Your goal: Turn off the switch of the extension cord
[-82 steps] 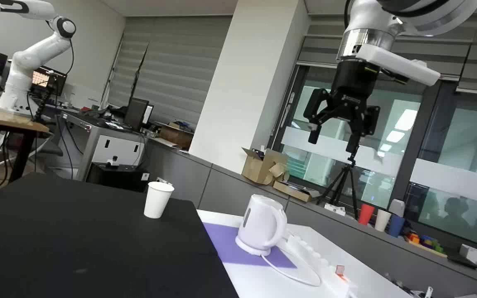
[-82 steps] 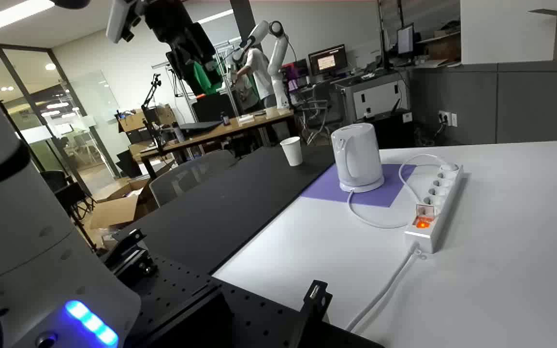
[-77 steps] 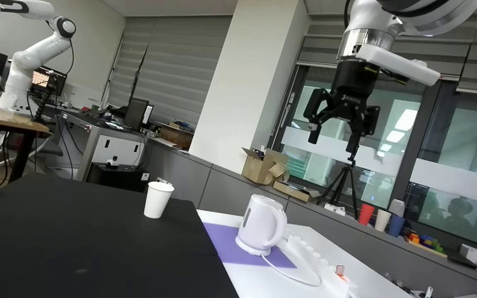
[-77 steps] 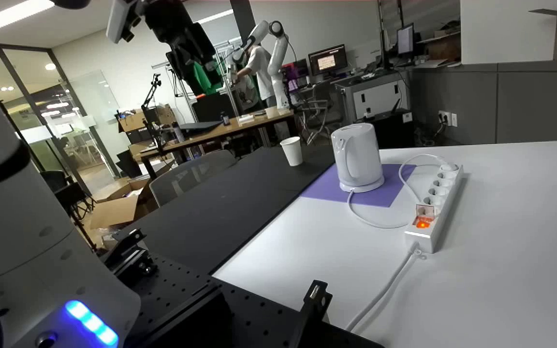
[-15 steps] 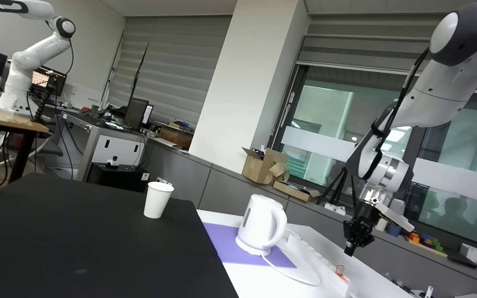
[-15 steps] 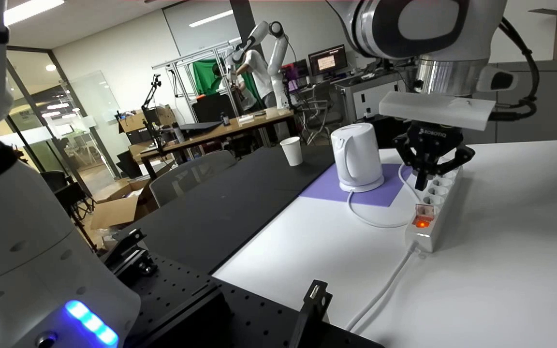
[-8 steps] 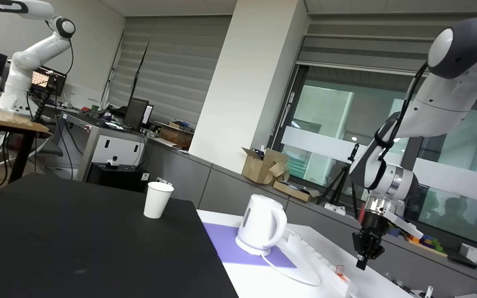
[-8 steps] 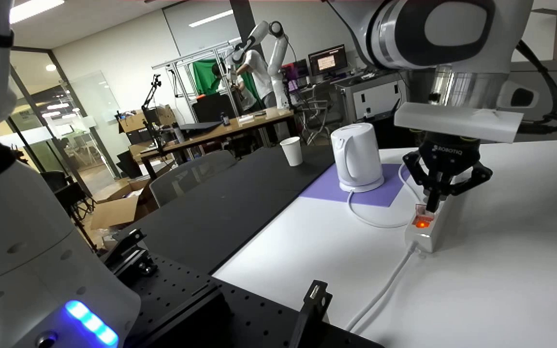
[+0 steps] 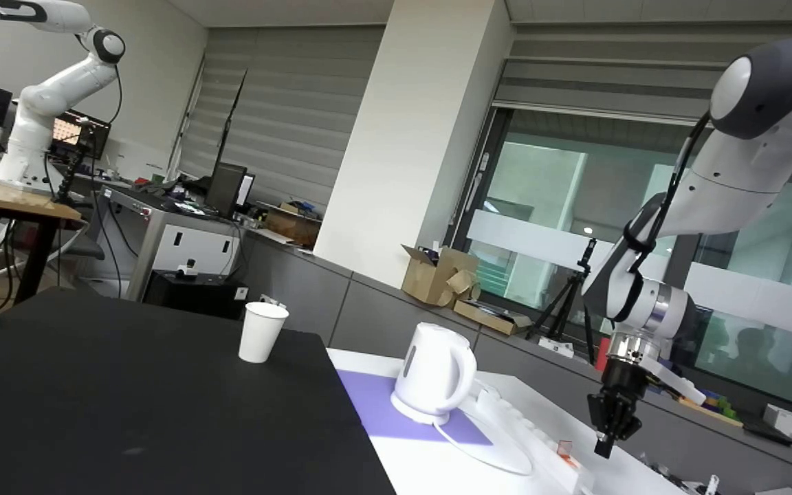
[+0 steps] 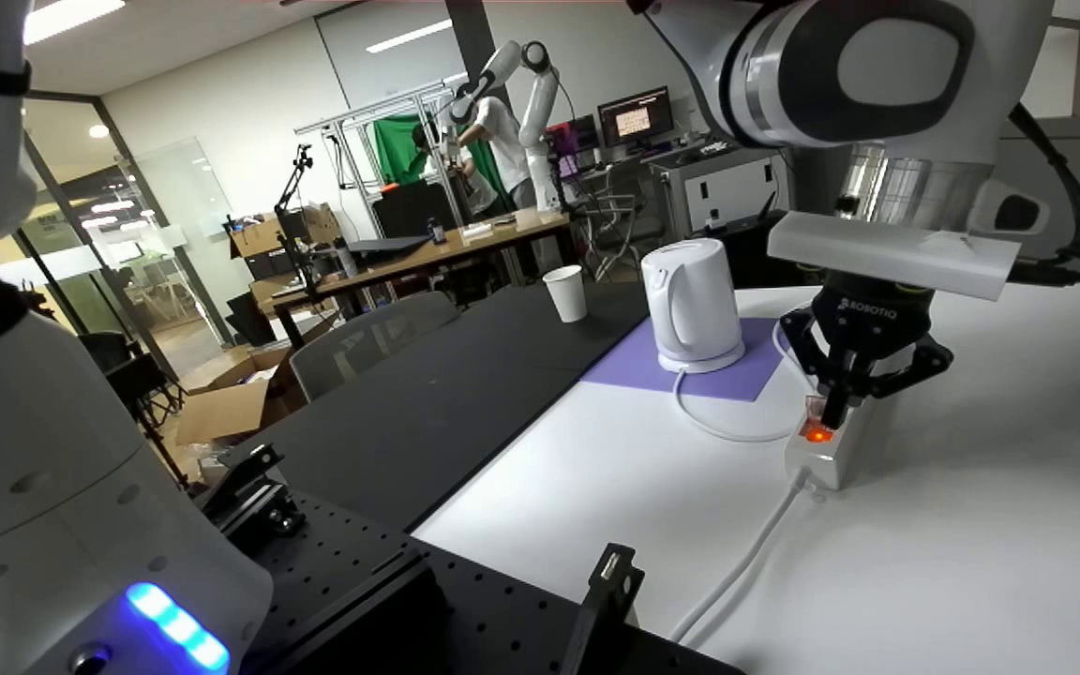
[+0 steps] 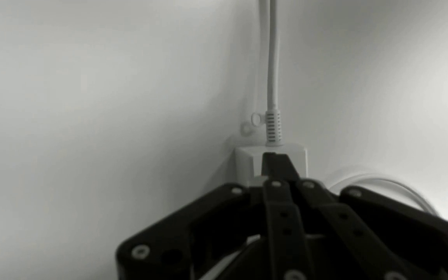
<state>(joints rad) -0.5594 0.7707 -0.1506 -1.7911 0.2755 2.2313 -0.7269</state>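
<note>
The white extension cord (image 10: pixel 817 464) lies on the white table, its cable end toward the viewer. Its switch (image 10: pixel 819 436) glows orange beneath a raised clear flap (image 10: pixel 813 407). My gripper (image 10: pixel 834 419) points down with fingertips together at the switch end, overlapping the switch's edge in this exterior view; whether they touch it I cannot tell. Another exterior view shows the gripper (image 9: pixel 603 450) beside the flap (image 9: pixel 564 448). In the wrist view the shut fingertips (image 11: pixel 280 165) cover part of the strip's end (image 11: pixel 298 157), hiding the switch. Nothing is between the fingers.
A white jug (image 10: pixel 695 305) stands on a purple sheet (image 10: pixel 620 368), its thin cable looping to the strip. A paper cup (image 10: pixel 566 292) sits on the black table (image 10: pixel 465 394). The strip's thick cable (image 10: pixel 746 553) runs toward the robot's base.
From high above the tables with fingers apart, my gripper has shut and come down to the strip. Over the last second it moved along the sockets and lower, to the glowing switch.
</note>
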